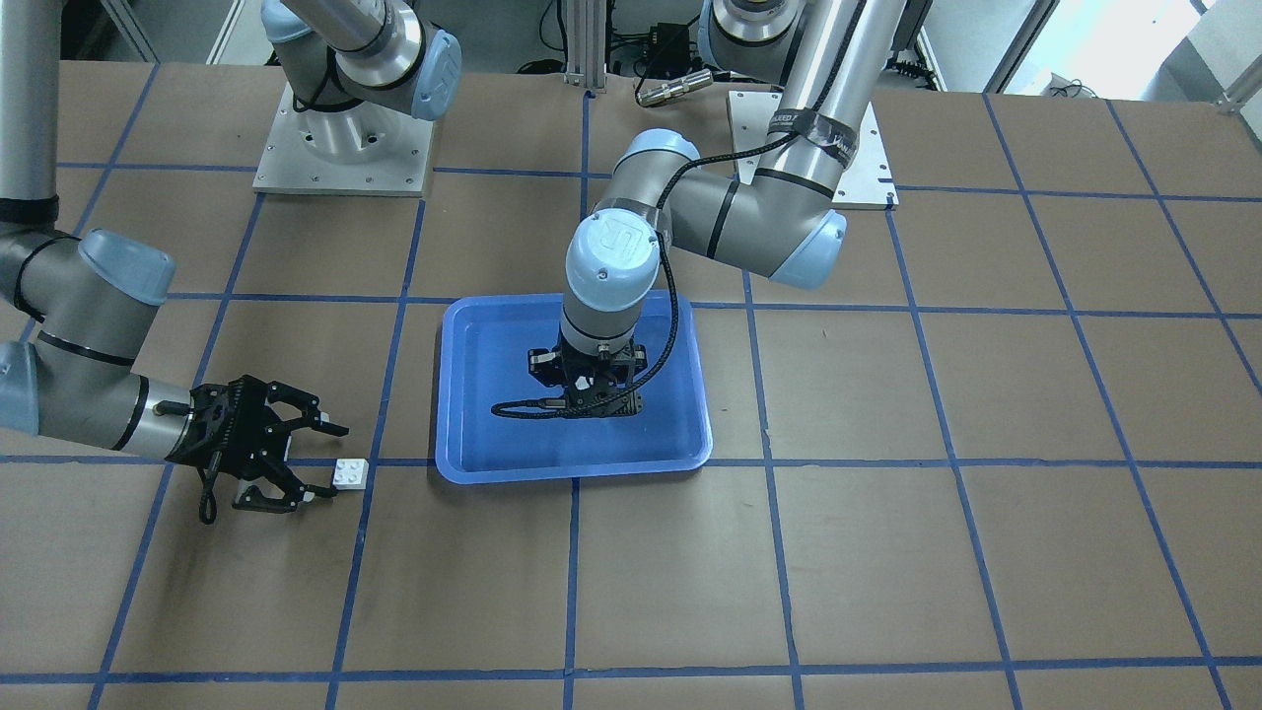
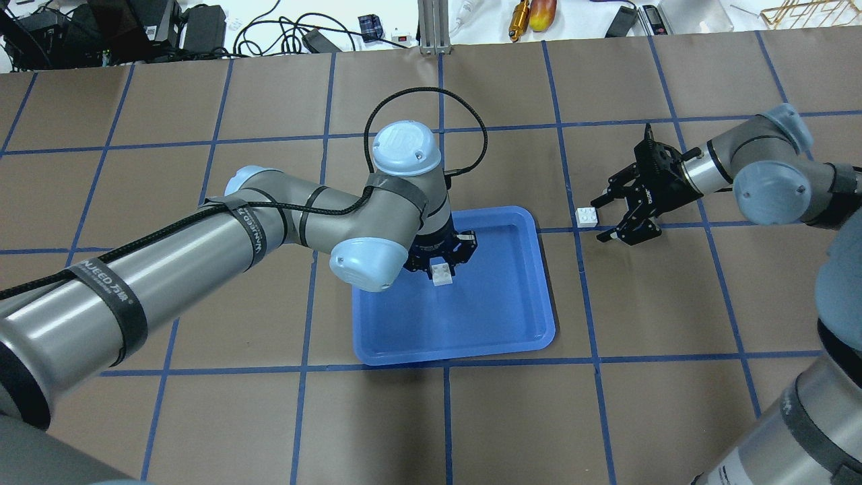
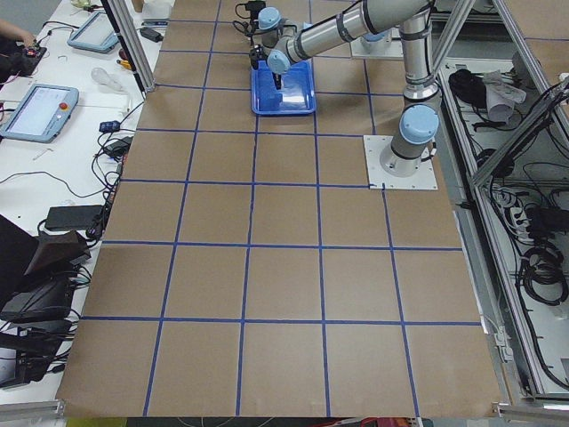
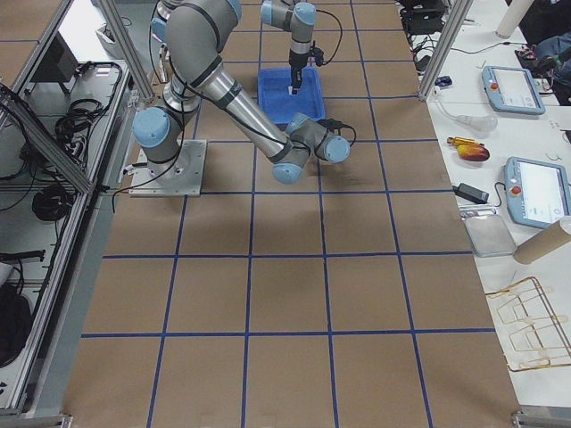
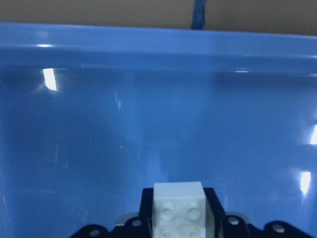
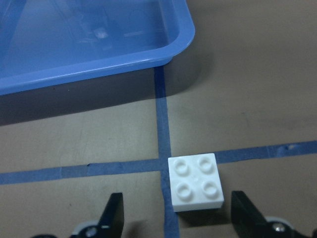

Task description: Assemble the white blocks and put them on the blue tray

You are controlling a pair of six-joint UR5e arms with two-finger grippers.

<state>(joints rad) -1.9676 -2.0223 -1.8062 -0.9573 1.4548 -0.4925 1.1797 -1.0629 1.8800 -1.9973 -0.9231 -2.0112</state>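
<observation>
Now we see the left tool (image 2: 441, 268) pointing down over the blue tray (image 2: 532, 296), its fingers closed on a white block (image 5: 179, 207). Whether that block touches the tray floor we cannot tell. Over on the right, the second white block (image 2: 586, 216) sits on the desk (image 2: 673, 303), on a blue tape (image 6: 161, 119) crossing near the tray's right rim. The right tool (image 2: 597, 220) is spread wide, a finger on either side of it, not touching it.
</observation>
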